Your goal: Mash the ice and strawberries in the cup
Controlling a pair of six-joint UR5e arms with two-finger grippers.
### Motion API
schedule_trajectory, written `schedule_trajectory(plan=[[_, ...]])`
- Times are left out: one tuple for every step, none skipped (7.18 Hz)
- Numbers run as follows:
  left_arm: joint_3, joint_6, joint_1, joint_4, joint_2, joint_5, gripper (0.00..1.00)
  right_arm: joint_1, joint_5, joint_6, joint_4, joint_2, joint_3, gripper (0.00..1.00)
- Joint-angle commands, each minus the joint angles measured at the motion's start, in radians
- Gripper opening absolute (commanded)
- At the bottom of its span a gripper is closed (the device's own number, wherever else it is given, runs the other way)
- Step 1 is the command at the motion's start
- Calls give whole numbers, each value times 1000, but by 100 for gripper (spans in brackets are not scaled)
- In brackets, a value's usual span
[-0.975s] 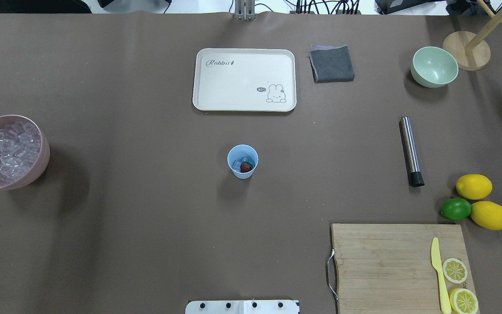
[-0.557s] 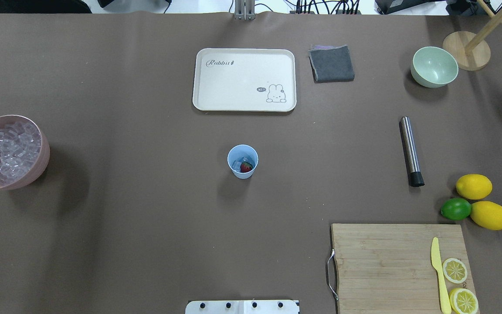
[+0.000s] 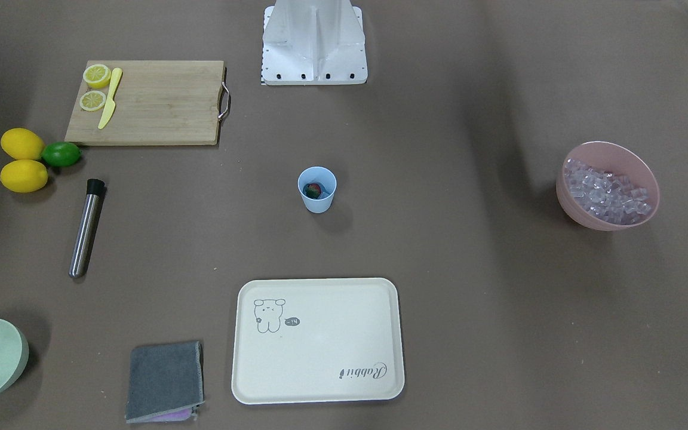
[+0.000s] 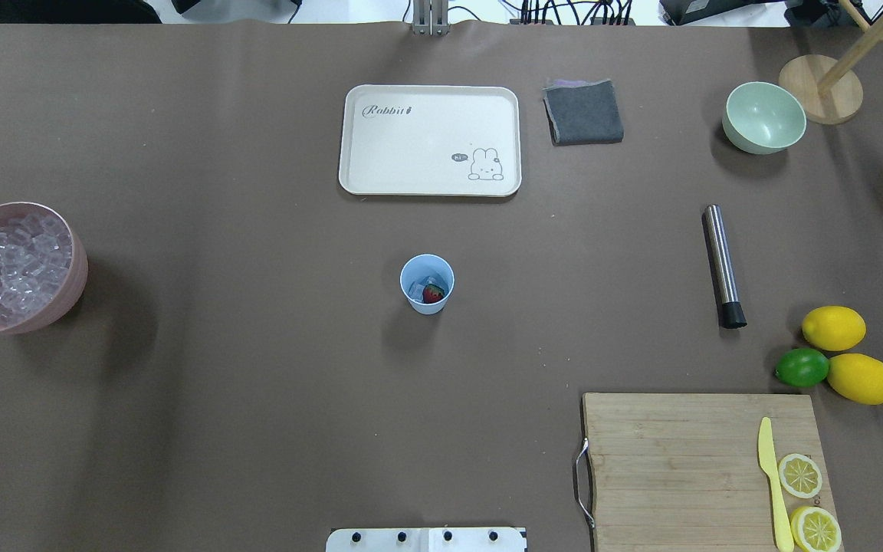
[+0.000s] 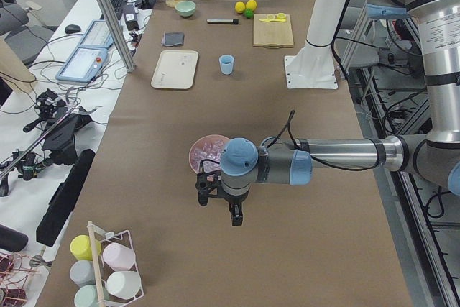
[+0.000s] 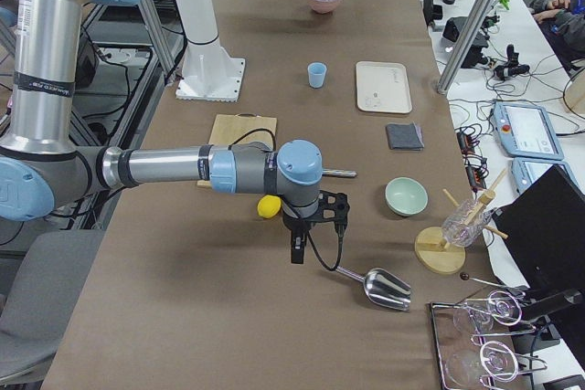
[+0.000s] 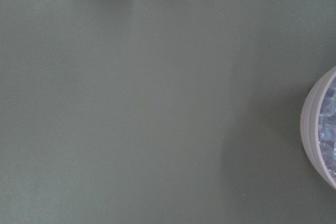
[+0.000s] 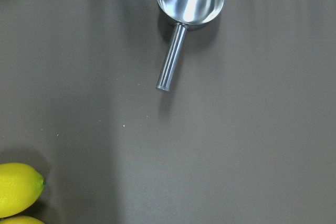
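Cup (image 4: pixel 428 306) mid-table, tray (image 4: pixel 426 142) beyond, steel rod (image 4: pixel 720 262) right, pink bowl (image 4: pixel 78 282) left

Open table (image 4: pixel 257 322) rings the cup (image 4: pixel 428 307); the tray (image 4: pixel 411 146), nearest, lies well apart.

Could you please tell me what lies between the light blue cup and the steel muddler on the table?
Nothing. In the overhead view, the stretch of brown table between the cup and the muddler is bare.
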Motion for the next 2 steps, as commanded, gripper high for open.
schedule_trajectory(plan=[[0, 0, 2, -1, -1, 0, 100, 3, 0, 0, 0, 2, 1, 100], [0, 0, 0, -1, 1, 0, 100, 4, 0, 0, 2, 5, 3, 100]])
